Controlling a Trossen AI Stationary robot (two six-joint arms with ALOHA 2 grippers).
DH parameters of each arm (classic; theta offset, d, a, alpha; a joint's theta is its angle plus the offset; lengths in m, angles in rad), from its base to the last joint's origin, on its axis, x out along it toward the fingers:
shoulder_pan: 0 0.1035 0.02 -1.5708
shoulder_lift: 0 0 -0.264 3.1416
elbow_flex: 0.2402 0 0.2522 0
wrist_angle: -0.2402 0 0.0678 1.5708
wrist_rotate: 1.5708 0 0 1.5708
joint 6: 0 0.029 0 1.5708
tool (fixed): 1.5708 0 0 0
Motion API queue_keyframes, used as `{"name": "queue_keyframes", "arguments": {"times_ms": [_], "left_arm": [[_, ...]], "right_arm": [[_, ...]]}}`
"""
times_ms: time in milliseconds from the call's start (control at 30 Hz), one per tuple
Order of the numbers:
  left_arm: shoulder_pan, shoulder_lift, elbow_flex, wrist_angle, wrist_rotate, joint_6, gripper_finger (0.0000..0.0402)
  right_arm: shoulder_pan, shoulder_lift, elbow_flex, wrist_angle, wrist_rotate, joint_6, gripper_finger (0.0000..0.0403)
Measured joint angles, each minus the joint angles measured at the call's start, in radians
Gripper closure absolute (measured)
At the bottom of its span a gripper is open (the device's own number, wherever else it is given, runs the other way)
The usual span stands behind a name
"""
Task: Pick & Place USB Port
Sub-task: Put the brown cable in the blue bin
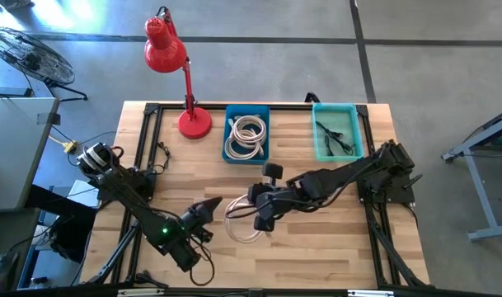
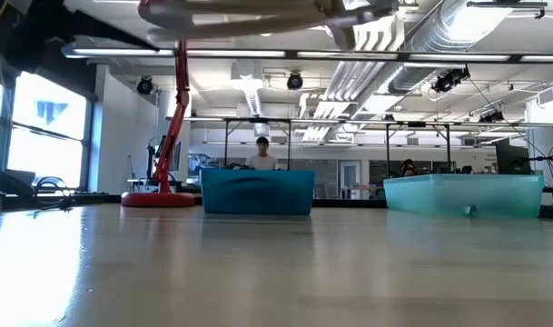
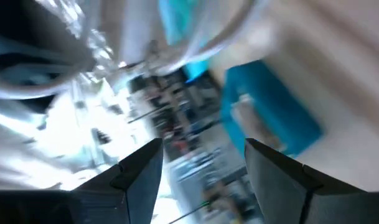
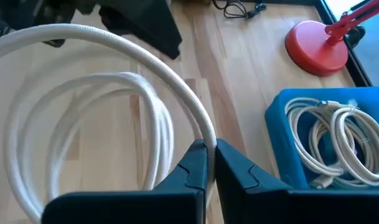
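You see one coiled white cable [image 4: 83, 106] near the worktop's [image 1: 316, 247] front middle, pinched in the right gripper [image 4: 211, 163]. The left gripper [image 3: 201, 168] stands beside it, fingers apart. The worktop is light wood; an open hall lies beyond. Two bins sit at the back edge: the blue bin [image 1: 231, 132] holds white cables [image 1: 247, 136], the teal bin [image 1: 318, 136] a dark cable [image 1: 335, 139]. One red lamp [image 1: 172, 62] stands back left.

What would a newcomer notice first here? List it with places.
First, the red desk lamp at the table's far edge, left of the blue bin of coiled white cables. Next, at the table's middle, the right gripper pinching a loop of the white cable coil, with the left gripper open beside it. The teal bin sits far right.
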Motion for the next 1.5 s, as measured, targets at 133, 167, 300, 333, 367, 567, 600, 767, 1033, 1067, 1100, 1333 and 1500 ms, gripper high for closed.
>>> {"name": "queue_keyframes", "arguments": {"times_ms": [133, 167, 300, 333, 367, 567, 600, 767, 1033, 1067, 1100, 1333, 1500], "left_arm": [[0.0, 0.0, 0.0, 0.092, -0.153, 0.146, 0.0181], [0.0, 0.0, 0.0, 0.112, -0.196, 0.179, 0.0181], [0.0, 0.0, 0.006, 0.174, -0.212, 0.272, 0.0181], [-0.002, 0.0, 0.006, 0.194, -0.212, 0.279, 0.0181], [-0.007, 0.0, 0.008, 0.208, -0.208, 0.285, 0.0181], [-0.039, 0.001, 0.012, 0.359, -0.224, 0.409, 0.0181], [-0.043, 0.001, 0.017, 0.391, -0.219, 0.441, 0.0181], [-0.053, 0.001, 0.049, 0.573, -0.115, 0.589, 0.0181], [-0.051, 0.001, 0.068, 0.739, 0.006, 0.768, 0.0181], [-0.051, 0.001, 0.068, 0.756, 0.017, 0.787, 0.0181], [-0.051, 0.001, 0.068, 0.77, 0.034, 0.804, 0.0181], [-0.005, 0.0, 0.068, 0.836, 0.127, 0.839, 0.0241], [0.057, 0.0, 0.068, 0.827, 0.166, 0.828, 0.0379]], "right_arm": [[0.0, -0.001, 0.0, 0.003, -0.017, -0.014, 0.0398], [0.0, -0.002, 0.0, 0.004, -0.016, -0.014, 0.0398], [0.0, -0.002, 0.0, 0.004, -0.018, -0.016, 0.0398], [0.001, -0.002, 0.0, 0.004, -0.021, -0.016, 0.0398], [0.001, -0.002, 0.0, 0.005, -0.028, -0.016, 0.0398], [0.001, -0.002, 0.0, 0.005, -0.043, -0.016, 0.0398], [0.001, -0.002, 0.0, 0.005, -0.043, -0.016, 0.0398], [-0.001, -0.002, 0.0, 0.006, -0.044, -0.015, 0.0398], [-0.001, -0.003, 0.0, 0.015, -0.064, -0.011, 0.0398], [-0.001, -0.003, 0.0, 0.015, -0.067, -0.008, 0.0398], [-0.001, -0.003, 0.0, 0.015, -0.068, -0.006, 0.0398], [-0.001, -0.003, 0.0, 0.015, -0.078, -0.005, 0.0398], [0.004, -0.003, 0.0, 0.014, -0.082, 0.01, 0.0398]]}}
